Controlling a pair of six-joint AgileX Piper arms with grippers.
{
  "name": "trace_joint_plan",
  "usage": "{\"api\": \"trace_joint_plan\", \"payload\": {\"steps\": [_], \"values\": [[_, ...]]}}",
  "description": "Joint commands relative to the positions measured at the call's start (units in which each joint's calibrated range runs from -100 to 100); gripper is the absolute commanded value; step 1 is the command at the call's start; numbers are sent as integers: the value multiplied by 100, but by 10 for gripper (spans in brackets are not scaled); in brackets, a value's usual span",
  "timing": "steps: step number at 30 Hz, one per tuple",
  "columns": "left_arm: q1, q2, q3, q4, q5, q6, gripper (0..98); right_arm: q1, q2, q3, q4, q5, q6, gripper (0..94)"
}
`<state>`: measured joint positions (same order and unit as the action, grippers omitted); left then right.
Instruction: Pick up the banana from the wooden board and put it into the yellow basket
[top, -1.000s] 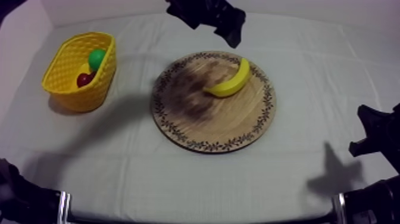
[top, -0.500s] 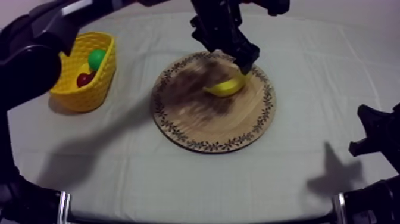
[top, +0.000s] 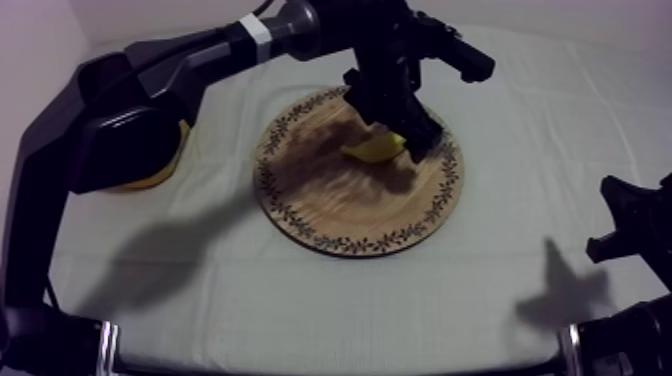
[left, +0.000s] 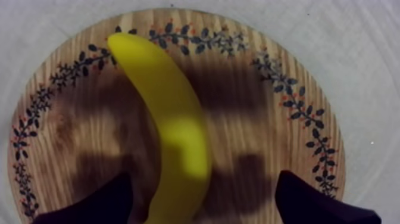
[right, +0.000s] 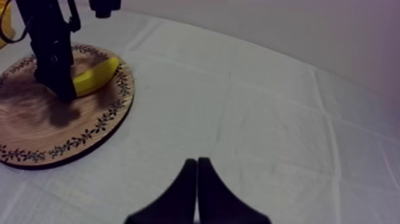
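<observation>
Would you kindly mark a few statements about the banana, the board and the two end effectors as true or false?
1. The banana lies on the wooden board. True.
2. The left end effector is shut on the banana. False: it is open, straddling the banana.
3. The right end effector is shut and holds nothing. True.
4. The right end effector hangs over the wooden board. False: it is over the cloth, beside the board.
</observation>
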<state>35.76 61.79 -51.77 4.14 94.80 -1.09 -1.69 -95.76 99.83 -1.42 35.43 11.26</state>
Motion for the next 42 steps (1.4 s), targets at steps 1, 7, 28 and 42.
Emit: {"api": "trace_joint_plan", "payload": {"steps": [1,7,28,42], "values": [[0,193,-275,-8,79,-23,851,0,0,5,-2,6,0,2],[-14,604,-788,-17,186,-46,720,0,0,5,-2,6,0,2],[-48,650,-653,-39,-16,208,115,0,0,5,-2,6,0,2],[109,-1797,782,-139,-628,394,115,0,0,5,-2,6,0,2]]}}
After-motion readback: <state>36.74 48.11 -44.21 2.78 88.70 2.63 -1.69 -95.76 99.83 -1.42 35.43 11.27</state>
